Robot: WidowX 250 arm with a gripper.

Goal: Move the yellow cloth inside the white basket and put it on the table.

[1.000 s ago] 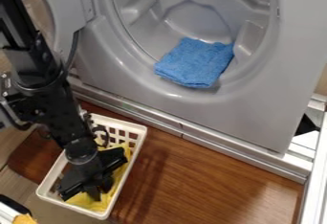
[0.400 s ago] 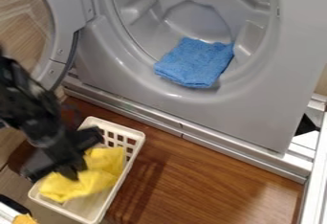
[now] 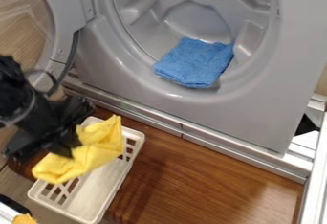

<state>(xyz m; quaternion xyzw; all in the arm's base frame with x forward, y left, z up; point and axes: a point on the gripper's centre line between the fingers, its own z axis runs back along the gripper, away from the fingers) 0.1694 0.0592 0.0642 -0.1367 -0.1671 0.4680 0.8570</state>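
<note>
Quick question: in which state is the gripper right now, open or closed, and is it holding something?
Gripper: closed on the yellow cloth, holding it up over the white basket.

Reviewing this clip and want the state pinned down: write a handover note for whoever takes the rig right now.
Gripper: holds the yellow cloth, fingers closed on it, at left over the white basket.
Blue cloth: in the opening of the gray machine.
Done: yellow cloth grasped and lifted above the basket's floor.
Left: carry it clear of the rim, lay it on the brown wooden tabletop, release.
</note>
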